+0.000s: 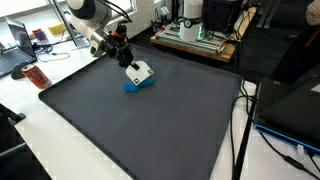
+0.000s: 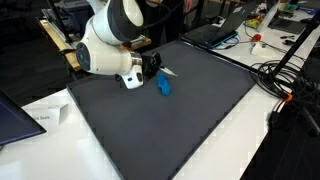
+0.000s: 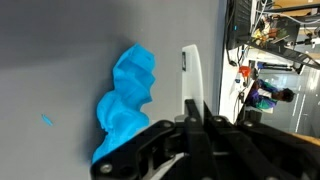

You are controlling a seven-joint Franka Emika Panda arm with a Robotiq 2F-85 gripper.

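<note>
Grey mat [image 1: 150, 130]: claw [image 3: 195, 118] nearly closed, low over it. Just beside it lies the blue crumpled wad [image 3: 125, 100], inward from the mat's arm-side edge. At the fingertips is a white piece [image 3: 190, 75]; its near end is masked, but it is pinched.

The gripper [image 3: 195, 112] looks like matt black plastic. Just beside its fingertips lies a crumpled blue cloth [image 3: 125, 100], soft and matt. Pinched between them, a white object [image 3: 190, 72] looks like smooth, faintly glossy plastic. The dark grey mat [image 3: 60, 50] underneath is matt.
</note>
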